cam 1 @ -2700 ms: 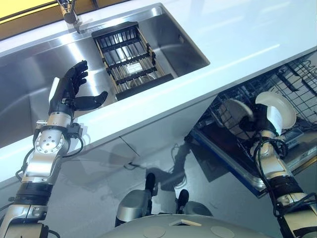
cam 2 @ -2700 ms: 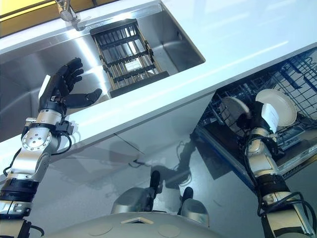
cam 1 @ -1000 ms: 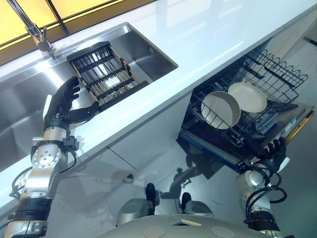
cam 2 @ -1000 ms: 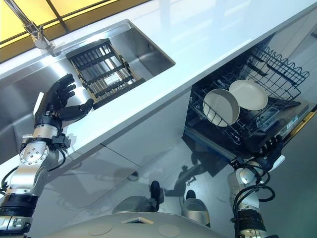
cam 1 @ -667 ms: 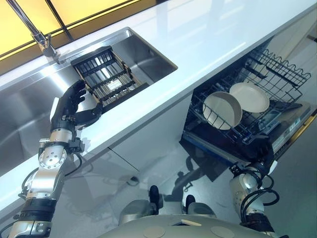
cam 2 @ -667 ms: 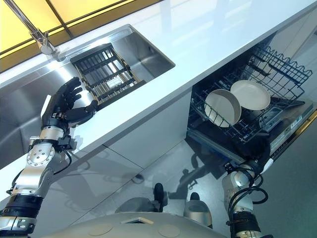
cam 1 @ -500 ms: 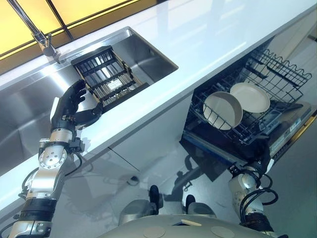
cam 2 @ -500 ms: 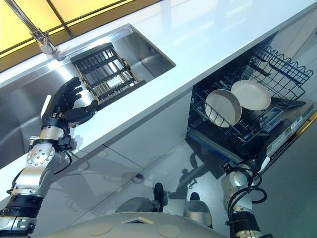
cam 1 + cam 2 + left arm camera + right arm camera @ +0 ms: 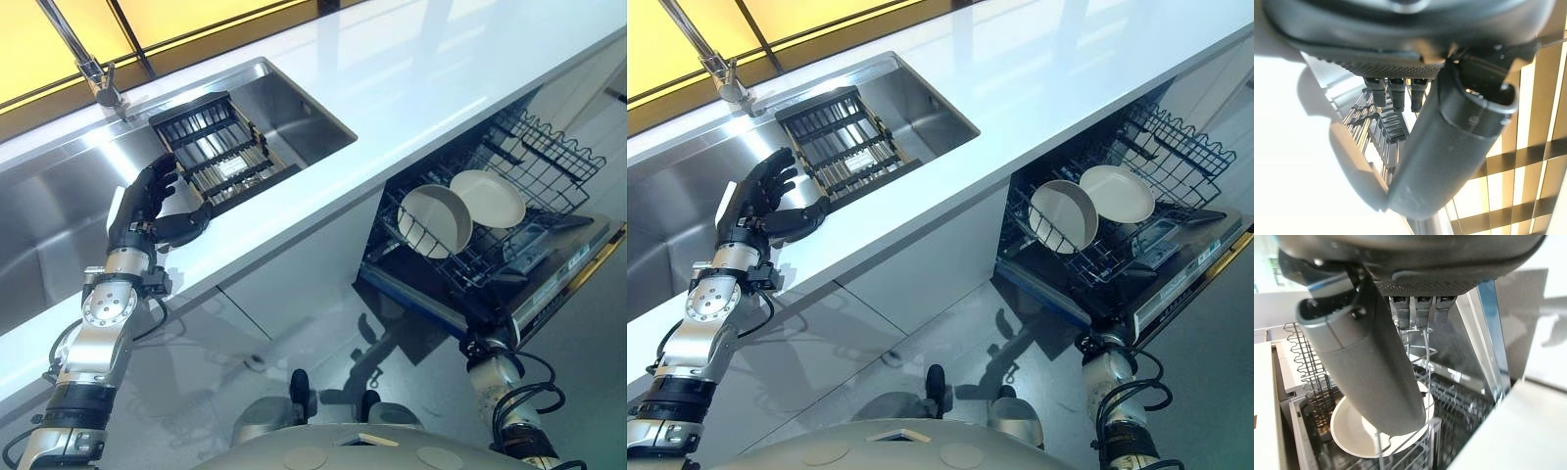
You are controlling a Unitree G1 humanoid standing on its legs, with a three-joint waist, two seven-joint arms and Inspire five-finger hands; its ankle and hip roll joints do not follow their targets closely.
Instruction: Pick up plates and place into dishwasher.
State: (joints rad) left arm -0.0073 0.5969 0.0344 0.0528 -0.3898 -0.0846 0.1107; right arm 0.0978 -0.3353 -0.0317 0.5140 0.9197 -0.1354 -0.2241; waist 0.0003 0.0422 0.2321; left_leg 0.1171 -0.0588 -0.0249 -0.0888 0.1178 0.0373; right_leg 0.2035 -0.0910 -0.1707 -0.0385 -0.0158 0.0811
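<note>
Since a moment ago the right arm has dropped lower below the open dishwasher (image 9: 549, 284); the right hand (image 9: 1415, 264), seen in its wrist view, hangs with fingers straight and empty in front of the rack (image 9: 1176, 147). Two round cream plates (image 9: 436, 220) (image 9: 488, 198) stand on edge, side by side and overlapping, in that rack. Further off, the left hand (image 9: 147, 206) rests spread and empty at the sink's (image 9: 59, 215) front edge, beside a dark slatted drainer (image 9: 211, 147), which its wrist view shows close.
</note>
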